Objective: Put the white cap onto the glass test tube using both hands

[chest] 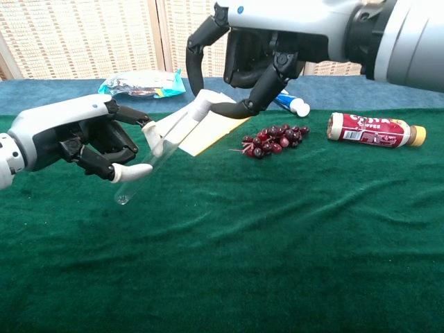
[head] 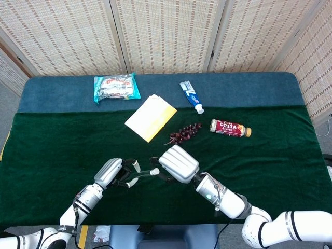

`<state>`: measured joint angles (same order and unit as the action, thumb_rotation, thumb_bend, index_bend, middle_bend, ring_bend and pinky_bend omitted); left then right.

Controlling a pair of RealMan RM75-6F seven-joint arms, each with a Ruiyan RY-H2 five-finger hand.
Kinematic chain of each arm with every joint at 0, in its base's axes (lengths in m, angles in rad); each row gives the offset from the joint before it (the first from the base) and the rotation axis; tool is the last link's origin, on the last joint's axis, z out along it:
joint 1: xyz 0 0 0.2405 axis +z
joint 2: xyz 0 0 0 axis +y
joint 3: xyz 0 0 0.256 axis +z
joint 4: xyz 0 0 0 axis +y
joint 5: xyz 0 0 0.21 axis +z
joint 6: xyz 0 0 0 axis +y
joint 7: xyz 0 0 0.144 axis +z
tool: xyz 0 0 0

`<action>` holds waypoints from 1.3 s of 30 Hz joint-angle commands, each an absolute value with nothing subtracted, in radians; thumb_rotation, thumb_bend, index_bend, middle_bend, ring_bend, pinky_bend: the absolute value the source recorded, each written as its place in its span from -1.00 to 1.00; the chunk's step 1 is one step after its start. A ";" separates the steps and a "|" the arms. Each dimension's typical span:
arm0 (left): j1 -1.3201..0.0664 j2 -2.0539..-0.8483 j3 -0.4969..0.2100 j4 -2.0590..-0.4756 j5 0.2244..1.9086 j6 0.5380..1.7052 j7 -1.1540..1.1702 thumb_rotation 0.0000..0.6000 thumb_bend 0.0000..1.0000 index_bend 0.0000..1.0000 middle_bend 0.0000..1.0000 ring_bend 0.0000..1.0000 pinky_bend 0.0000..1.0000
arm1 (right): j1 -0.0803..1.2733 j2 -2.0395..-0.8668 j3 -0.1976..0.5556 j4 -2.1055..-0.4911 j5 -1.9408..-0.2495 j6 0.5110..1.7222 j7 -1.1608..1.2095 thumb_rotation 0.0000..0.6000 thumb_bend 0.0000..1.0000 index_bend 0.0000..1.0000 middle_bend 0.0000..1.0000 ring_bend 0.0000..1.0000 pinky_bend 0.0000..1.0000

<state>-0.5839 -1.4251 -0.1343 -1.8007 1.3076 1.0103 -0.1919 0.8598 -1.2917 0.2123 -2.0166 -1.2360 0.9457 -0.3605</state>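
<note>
My left hand [chest: 83,142] grips the glass test tube [chest: 154,154] around its middle. The tube is tilted, with its closed end low and toward the front and its mouth up toward the right. The white cap [chest: 200,106] is at the tube's mouth, pinched at the fingertips of my right hand [chest: 260,59], which reaches in from the right. Whether the cap is fully seated cannot be told. In the head view the two hands, left [head: 110,174] and right [head: 178,164], meet near the table's front edge with the tube [head: 139,179] between them.
On the table behind the hands lie a bunch of dark grapes [chest: 274,139], a Costa coffee bottle [chest: 371,130], a yellow paper pad [head: 151,117], a toothpaste tube [head: 191,96] and a snack bag [head: 116,87].
</note>
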 commanded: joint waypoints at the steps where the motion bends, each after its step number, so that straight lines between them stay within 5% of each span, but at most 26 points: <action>1: -0.583 -1.424 -0.135 -1.802 1.305 1.011 -0.189 1.00 0.11 0.31 0.90 0.84 0.72 | 0.866 -1.297 0.212 -2.013 -1.226 0.943 -0.368 1.00 0.14 0.50 1.00 1.00 1.00; 13: -0.582 -1.425 -0.132 -1.797 1.304 1.011 -0.193 1.00 0.12 0.31 0.90 0.84 0.72 | 0.882 -1.316 0.201 -1.991 -1.204 0.942 -0.386 1.00 0.14 0.47 1.00 1.00 1.00; 25: -0.578 -1.416 -0.128 -1.778 1.303 1.011 -0.195 1.00 0.12 0.32 0.90 0.84 0.72 | 0.876 -1.309 0.191 -1.971 -1.230 0.945 -0.348 1.00 0.09 -0.57 1.00 1.00 1.00; 39: -0.579 -1.398 -0.129 -1.735 1.270 1.029 -0.066 1.00 0.13 0.32 0.90 0.84 0.72 | 0.808 -1.231 0.183 -2.017 -1.303 1.032 -0.296 1.00 0.06 -0.73 1.00 1.00 1.00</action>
<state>-0.5759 -1.3968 -0.1291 -1.7530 1.2861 1.0229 -0.1145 0.8263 -1.2530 0.1861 -2.0006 -1.2869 1.0118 -0.3047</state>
